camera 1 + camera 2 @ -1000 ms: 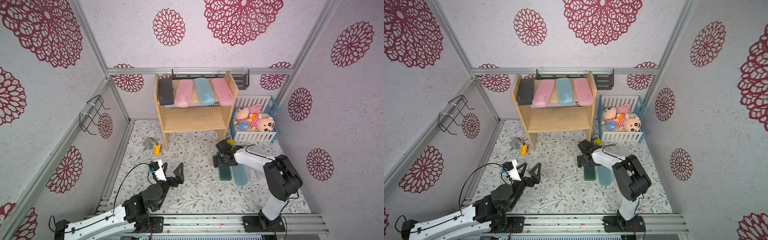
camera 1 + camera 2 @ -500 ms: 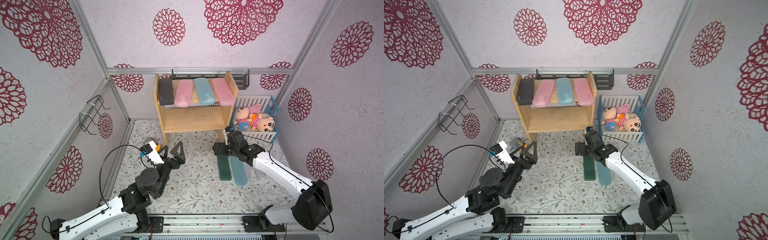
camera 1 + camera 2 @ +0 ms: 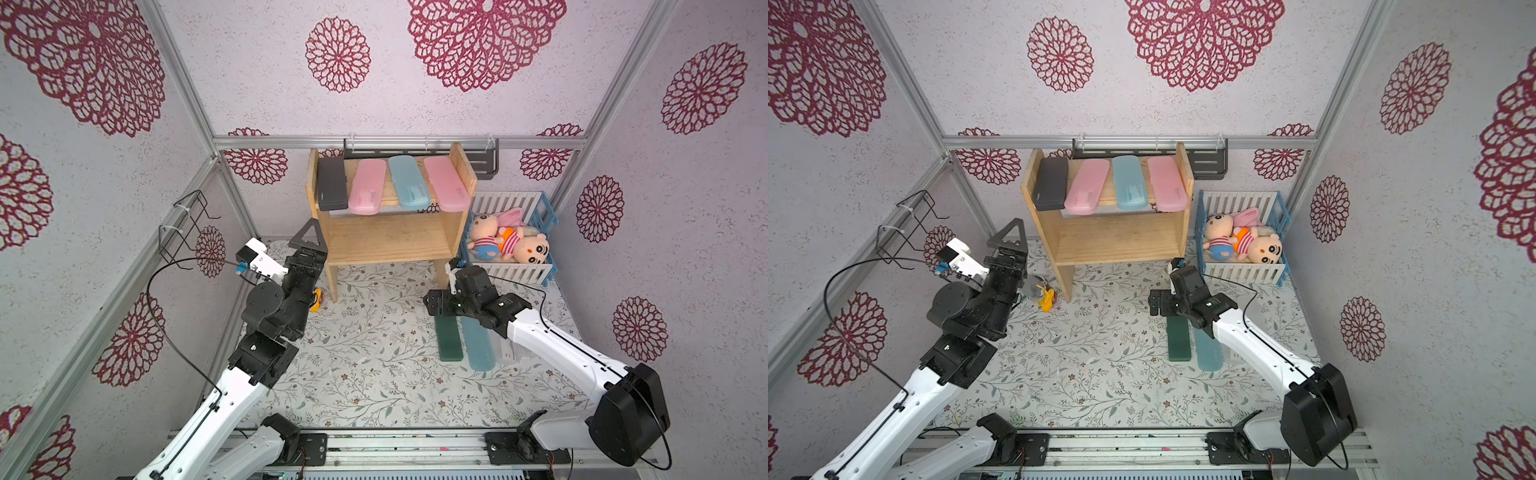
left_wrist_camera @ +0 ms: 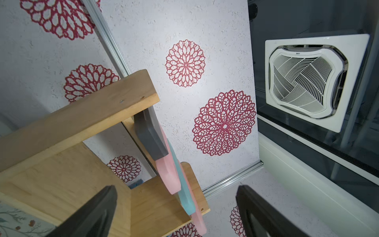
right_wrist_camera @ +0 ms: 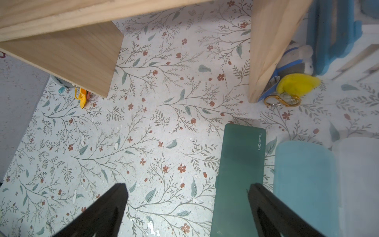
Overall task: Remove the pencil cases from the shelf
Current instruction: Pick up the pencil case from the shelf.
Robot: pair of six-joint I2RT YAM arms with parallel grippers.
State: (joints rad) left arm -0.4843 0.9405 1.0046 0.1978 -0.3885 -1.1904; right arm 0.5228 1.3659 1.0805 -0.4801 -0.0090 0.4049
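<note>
Bright, even, diffuse light fills both top views, leaving only soft shadows under the shelf (image 3: 386, 245), wide-angle distortion splays the walls (image 3: 685, 208) toward the frame edges, and in the wrist views the dark jaws and the blue crib (image 5: 332, 30) look blurred while the tabletop (image 5: 164, 123) is sharp.

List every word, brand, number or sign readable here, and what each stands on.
"nusign": pale print on the dark green flat plastic pencil case, lying on the floral mat.
Too small to read: marks on the black plastic pencil case, left pink pencil case, light blue pencil case and right pink pencil case on the pine wood shelf.
Too small to read: label on the white ceiling vent panel.
</note>
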